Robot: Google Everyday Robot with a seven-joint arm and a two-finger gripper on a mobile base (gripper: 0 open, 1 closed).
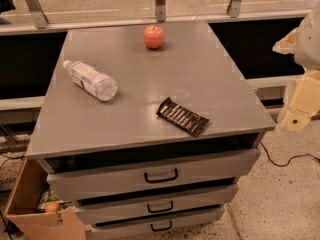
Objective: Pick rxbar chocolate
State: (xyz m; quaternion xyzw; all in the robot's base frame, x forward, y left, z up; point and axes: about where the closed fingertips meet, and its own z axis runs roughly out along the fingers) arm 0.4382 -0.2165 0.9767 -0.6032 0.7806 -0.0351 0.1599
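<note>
A flat, thin rxbar chocolate (182, 116) in a glossy black wrapper with rows of white lettering lies diagonally near the front right edge of a grey bench (200, 69) (a unit with drawers below). A clear bottle (90, 80) lies on its side at the left. A red apple (153, 36) sits at the back. The robot's cream hand (300, 101) hangs beyond the bench's right side, well apart from the rxbar chocolate. It is spread.

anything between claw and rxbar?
No. Camera view shows only bare cabinet top between the claw, off the cabinet's right side, and the rxbar near the front edge. The bottle and apple lie further back.
</note>
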